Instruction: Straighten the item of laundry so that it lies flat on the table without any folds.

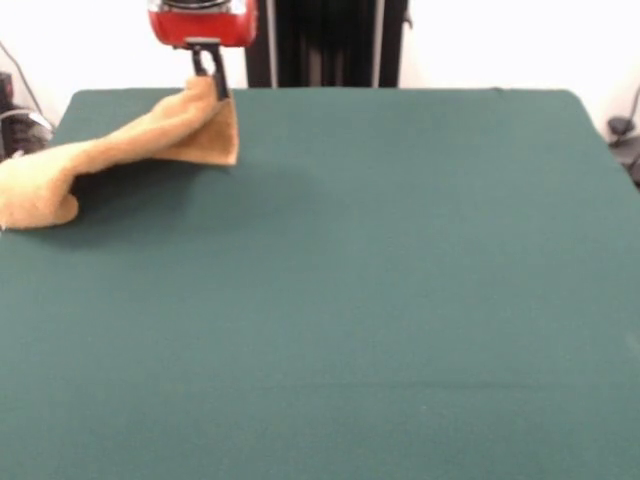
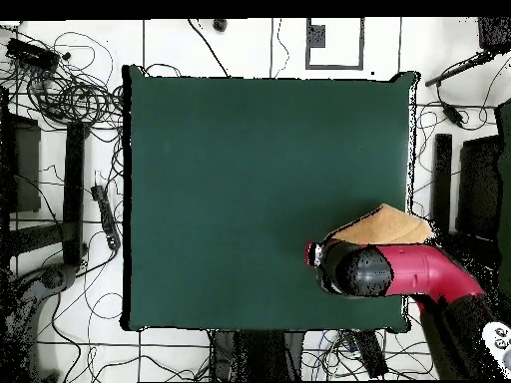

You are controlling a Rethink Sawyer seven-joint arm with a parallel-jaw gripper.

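The golden-tan towel (image 1: 120, 155) is stretched in a long fold from the table's left edge up to my gripper (image 1: 210, 85) in the front view. The gripper is shut on one corner of the towel and holds it lifted above the dark green table (image 1: 350, 300), near the far left. The other end lies bunched at the left edge. In the overhead view the red arm (image 2: 399, 269) covers most of the towel (image 2: 384, 224), which shows near the table's (image 2: 250, 180) right edge. The band and tag do not show.
Cables and stands lie on the floor around the table in the overhead view (image 2: 70, 100). The robot's black pedestal (image 1: 325, 40) stands behind the table's far edge.
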